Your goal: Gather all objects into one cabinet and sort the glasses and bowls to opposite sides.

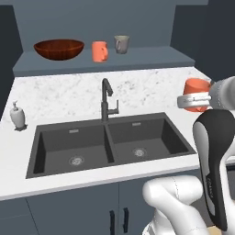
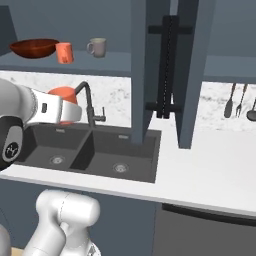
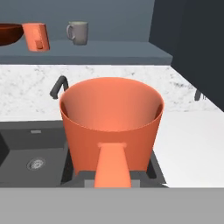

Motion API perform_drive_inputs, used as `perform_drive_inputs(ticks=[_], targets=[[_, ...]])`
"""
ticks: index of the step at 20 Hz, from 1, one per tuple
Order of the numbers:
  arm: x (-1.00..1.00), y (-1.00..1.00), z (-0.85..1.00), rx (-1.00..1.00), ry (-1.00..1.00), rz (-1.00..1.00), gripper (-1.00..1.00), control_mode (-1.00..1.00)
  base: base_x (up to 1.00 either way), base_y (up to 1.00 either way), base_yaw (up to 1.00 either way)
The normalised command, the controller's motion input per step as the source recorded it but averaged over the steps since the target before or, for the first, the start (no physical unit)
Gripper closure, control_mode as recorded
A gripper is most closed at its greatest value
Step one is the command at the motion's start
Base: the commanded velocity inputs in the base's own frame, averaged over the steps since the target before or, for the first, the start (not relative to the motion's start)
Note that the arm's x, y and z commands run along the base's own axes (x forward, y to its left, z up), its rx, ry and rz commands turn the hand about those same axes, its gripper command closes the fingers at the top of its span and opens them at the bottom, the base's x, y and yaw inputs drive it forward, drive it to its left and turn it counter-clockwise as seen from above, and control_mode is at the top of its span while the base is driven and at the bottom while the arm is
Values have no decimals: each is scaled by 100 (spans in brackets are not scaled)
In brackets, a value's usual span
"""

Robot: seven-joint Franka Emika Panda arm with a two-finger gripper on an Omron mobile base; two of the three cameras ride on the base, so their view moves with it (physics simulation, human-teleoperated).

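My gripper (image 3: 113, 176) is shut on the handle of an orange cup (image 3: 111, 118), held upright above the right end of the sink. From the base cameras the same orange cup (image 1: 196, 86) (image 2: 62, 93) sits in the gripper (image 1: 194, 99) (image 2: 68, 113). On the open cabinet shelf (image 1: 137, 59) stand a wide reddish-brown bowl (image 1: 58, 48) (image 2: 34, 47) (image 3: 8, 35) at the left, a second orange mug (image 1: 99, 51) (image 2: 64, 52) (image 3: 36, 36) beside it, and a grey-beige mug (image 1: 121, 44) (image 2: 97, 47) (image 3: 78, 33) further right.
A dark double sink (image 1: 110, 142) with a black faucet (image 1: 107, 98) lies below the shelf. A white soap dispenser (image 1: 18, 115) stands on the counter's left. The open cabinet door (image 2: 170, 65) with its black bar handle juts out right of the arm. Utensils (image 2: 235, 100) hang on the wall.
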Motion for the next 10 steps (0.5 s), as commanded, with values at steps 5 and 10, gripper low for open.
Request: perform_drive_inputs(ticks=[5,10], targets=[[0,0,0,0,0,0,100,100,42,0,-6],[0,0,0,0,0,0,100,100,45,0,0]])
